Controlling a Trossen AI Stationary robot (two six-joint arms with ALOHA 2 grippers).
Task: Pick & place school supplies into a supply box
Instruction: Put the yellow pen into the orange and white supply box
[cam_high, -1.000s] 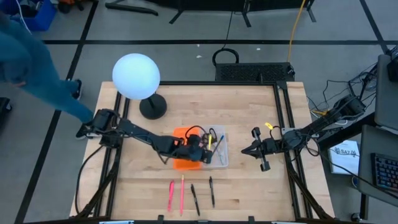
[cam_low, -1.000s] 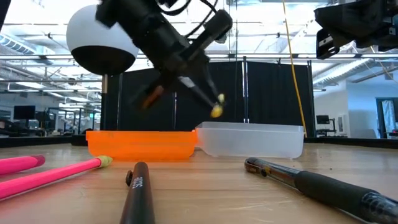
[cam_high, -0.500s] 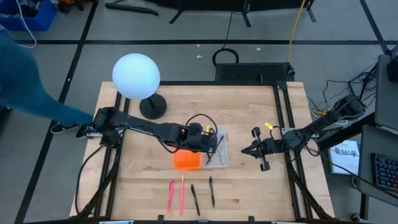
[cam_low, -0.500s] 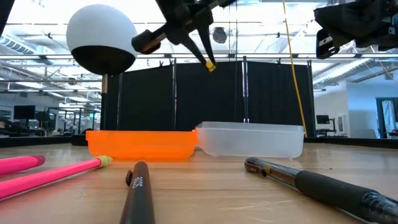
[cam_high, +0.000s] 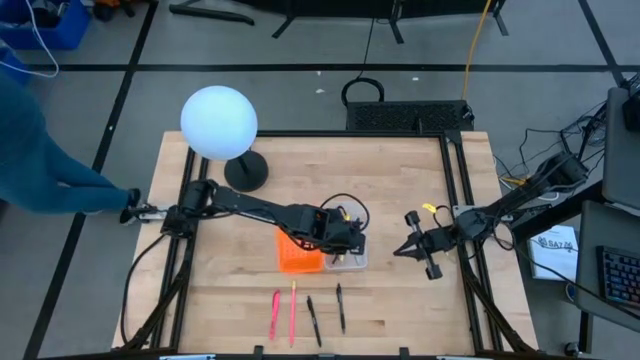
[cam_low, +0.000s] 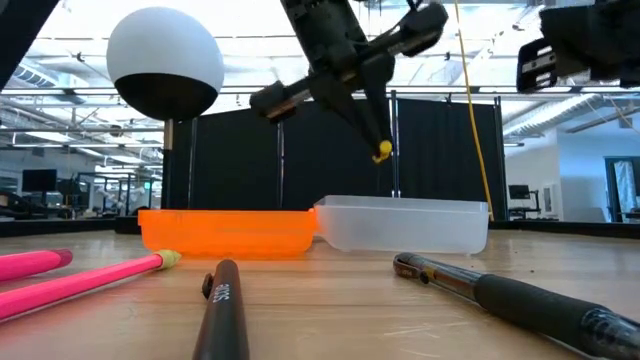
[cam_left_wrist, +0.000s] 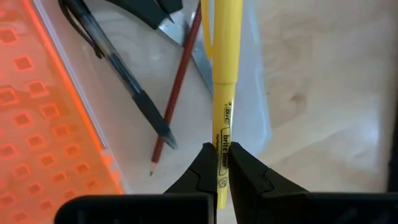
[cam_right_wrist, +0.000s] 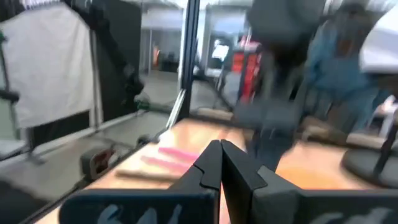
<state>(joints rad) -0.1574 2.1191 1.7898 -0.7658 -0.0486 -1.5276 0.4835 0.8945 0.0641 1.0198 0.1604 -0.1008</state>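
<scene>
Yellow highlighter (cam_left_wrist: 221, 93) hangs over the clear half of the supply box (cam_high: 352, 258), mid-table. I have the left gripper (cam_left_wrist: 219, 167) clamped near its tail: light, stiff, slick plastic. Right gripper (cam_right_wrist: 220, 163) waits shut by the right edge.

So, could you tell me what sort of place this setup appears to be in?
Probably a robotics lab in an open workshop hall: a wooden table in a black frame carries two arms, cables trail over the taped floor, and the low view shows black curtains and monitors behind.
</scene>
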